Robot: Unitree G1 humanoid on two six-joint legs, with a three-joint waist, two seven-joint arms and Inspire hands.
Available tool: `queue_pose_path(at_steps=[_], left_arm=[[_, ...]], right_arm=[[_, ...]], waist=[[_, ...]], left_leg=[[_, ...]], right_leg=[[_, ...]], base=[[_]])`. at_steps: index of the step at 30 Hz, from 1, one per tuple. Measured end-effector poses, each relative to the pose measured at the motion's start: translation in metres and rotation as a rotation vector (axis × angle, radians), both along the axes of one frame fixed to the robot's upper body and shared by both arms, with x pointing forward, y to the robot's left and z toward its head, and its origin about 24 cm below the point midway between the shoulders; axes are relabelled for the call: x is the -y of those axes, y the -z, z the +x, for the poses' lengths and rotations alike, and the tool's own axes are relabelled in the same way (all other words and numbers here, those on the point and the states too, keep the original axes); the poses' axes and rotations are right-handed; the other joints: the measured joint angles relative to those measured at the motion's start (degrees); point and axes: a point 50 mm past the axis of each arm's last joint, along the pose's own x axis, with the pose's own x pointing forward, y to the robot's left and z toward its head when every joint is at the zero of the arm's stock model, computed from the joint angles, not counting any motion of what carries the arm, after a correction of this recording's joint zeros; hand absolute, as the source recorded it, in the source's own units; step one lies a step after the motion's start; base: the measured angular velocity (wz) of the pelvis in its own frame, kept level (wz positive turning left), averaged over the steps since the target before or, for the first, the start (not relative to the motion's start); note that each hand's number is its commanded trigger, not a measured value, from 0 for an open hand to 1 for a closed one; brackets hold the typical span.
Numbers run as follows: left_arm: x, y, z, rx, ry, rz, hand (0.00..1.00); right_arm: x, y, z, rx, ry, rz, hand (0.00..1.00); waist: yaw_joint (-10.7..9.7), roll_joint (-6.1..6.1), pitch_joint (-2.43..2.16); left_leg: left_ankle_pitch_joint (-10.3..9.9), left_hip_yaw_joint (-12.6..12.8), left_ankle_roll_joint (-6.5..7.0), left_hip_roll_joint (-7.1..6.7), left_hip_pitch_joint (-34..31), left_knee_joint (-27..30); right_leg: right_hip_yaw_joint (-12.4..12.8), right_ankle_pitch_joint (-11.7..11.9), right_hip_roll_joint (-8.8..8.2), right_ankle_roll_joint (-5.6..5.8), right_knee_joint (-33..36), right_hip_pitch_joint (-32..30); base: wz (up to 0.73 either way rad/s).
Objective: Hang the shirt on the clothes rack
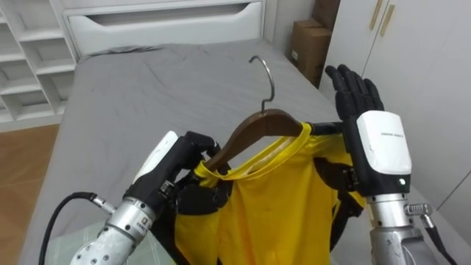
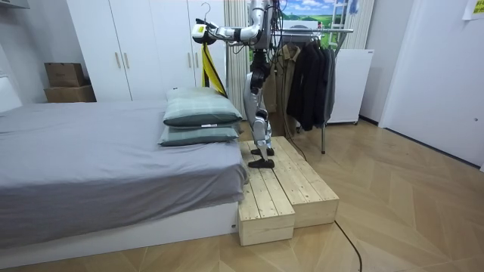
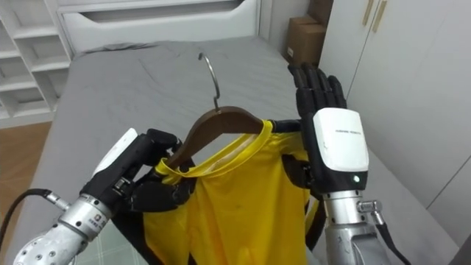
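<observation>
Left hand (image 1: 180, 158) is clutching the brown wooden hanger (image 1: 254, 129), yellow shirt (image 1: 280, 199) already on; right hand (image 1: 368, 140) is hovering straight-fingered beside it. Not hung up yet.

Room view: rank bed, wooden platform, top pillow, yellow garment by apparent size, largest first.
1. bed
2. wooden platform
3. top pillow
4. yellow garment
This is by apparent size only, since the platform sits nearer the camera than the pillow.

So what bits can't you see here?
- The yellow top: its bottom is cut off by the lower edge of both eye views.
- The wooden hanger: its right end is hidden inside the yellow top.
- Room view: the hanger and top are too small to show how they're held.
</observation>
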Motion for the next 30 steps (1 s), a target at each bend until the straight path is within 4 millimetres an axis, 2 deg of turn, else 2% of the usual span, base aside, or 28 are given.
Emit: queue_pose_path(at_steps=[10, 16, 23, 30], left_arm=[[0.000, -0.001, 0.001, 0.005, 0.001, 0.012, 1.00], [-0.004, -0.004, 0.002, 0.021, 0.002, 0.058, 1.00], [-0.004, -0.007, 0.002, 0.037, 0.010, 0.066, 1.00], [-0.003, -0.012, 0.000, 0.070, 0.023, 0.083, 1.00]], right_arm=[[0.001, 0.000, 0.000, -0.011, -0.002, -0.016, 0.00], [-0.003, 0.004, 0.001, -0.072, -0.036, -0.038, 0.00], [-0.010, 0.010, 0.001, -0.160, -0.100, -0.077, 0.00], [-0.007, 0.003, 0.007, -0.172, -0.114, -0.118, 0.00]], waist=[[0.2, -0.65, -0.01], [0.2, -1.35, 0.33], [0.3, -1.33, 0.33], [0.2, -1.28, 0.32]], left_leg=[[0.0, 0.3, 0.00, -0.05, 0.3, -0.1], [0.0, 0.3, 0.00, 0.00, 0.1, -0.1], [0.0, 0.2, 0.00, -0.10, -0.1, -0.1], [0.0, 0.2, 0.00, -0.07, -0.1, -0.1]], right_leg=[[0.5, 0.0, 0.08, 0.00, -0.1, 0.2], [0.3, 0.0, 0.05, 0.00, -0.1, 0.1], [0.0, 0.0, -0.02, 0.01, -0.1, 0.0], [0.0, 0.0, -0.01, 0.01, -0.1, 0.1]], base=[[-0.01], [0.00], [0.00], [0.00]])
